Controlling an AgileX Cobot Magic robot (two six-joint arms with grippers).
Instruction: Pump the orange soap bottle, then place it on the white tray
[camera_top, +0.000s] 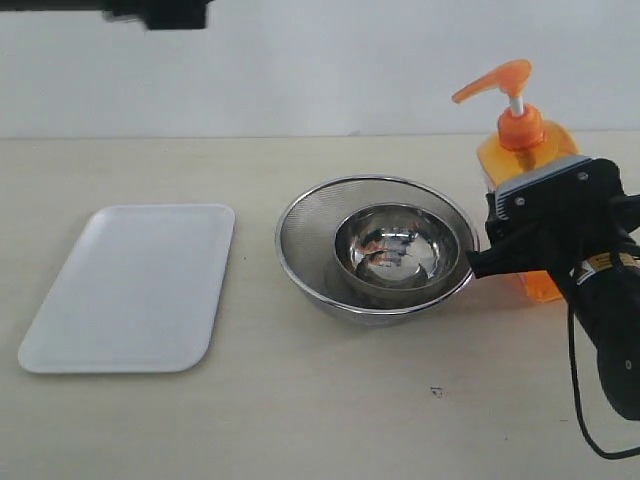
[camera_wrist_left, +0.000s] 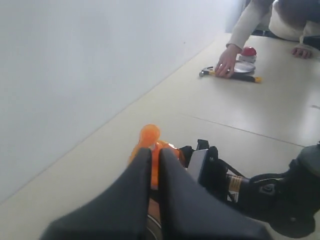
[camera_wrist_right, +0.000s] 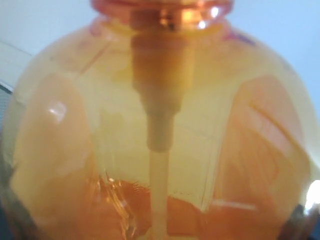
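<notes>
The orange soap bottle leans to the left at the right of the table, with its pump head raised. My right gripper is closed round the bottle's body from the front. In the right wrist view the translucent bottle fills the frame and the fingers are hidden. My left gripper is shut and empty. The orange pump head shows just beyond its fingertips, with a gap between them. The white tray lies flat and bare at the left.
A round steel mesh strainer with a steel bowl inside sits mid-table, just left of the bottle. The right arm's cable hangs at the right edge. A person's hand rests on a far table.
</notes>
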